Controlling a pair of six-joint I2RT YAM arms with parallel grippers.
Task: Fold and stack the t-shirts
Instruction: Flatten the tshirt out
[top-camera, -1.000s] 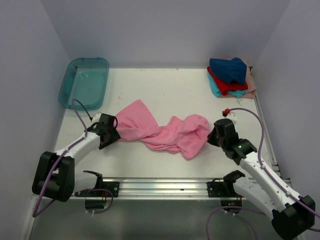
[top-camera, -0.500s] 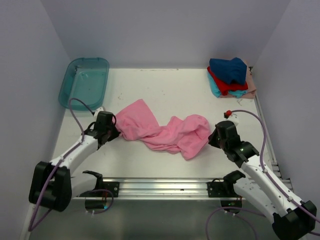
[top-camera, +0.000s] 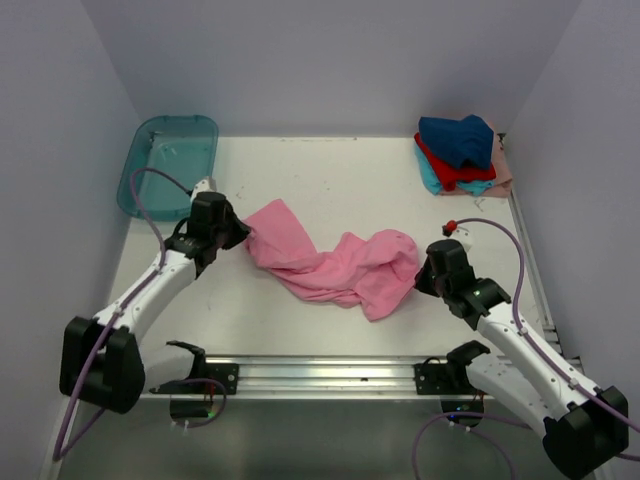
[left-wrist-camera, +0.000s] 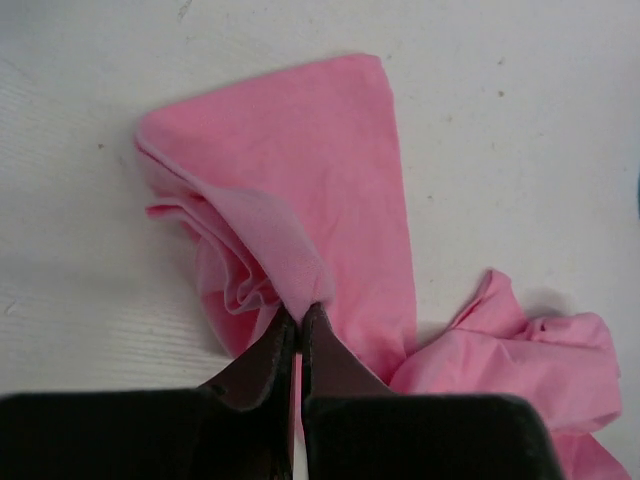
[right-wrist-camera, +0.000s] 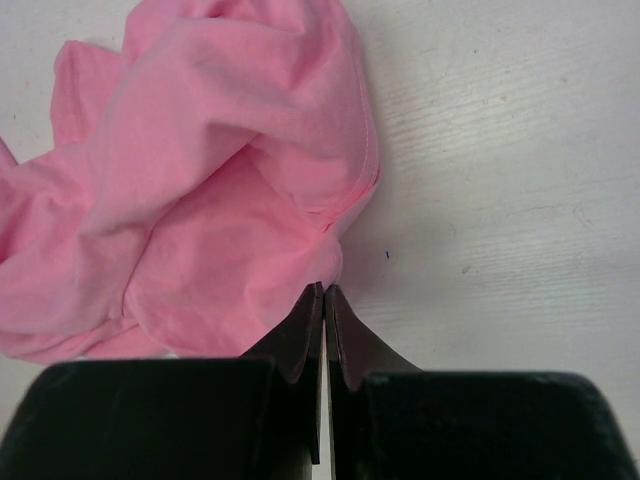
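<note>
One pink shirt (top-camera: 335, 262) lies crumpled on the table (top-camera: 350, 180), its left end pinched in the closed left gripper (left-wrist-camera: 300, 318) and its right edge pinched in the closed right gripper (right-wrist-camera: 323, 292); four other shirts (top-camera: 460, 152), navy, red, teal and peach, sit stacked in the far right corner, and one tub (top-camera: 170, 165) far left.

Crumpled pink t-shirt (top-camera: 330, 262) central; other t-shirts (top-camera: 460, 152) piled far-right.

White arms (top-camera: 150, 293), black fingers (left-wrist-camera: 262, 362), purple cables (top-camera: 488, 220)
</note>
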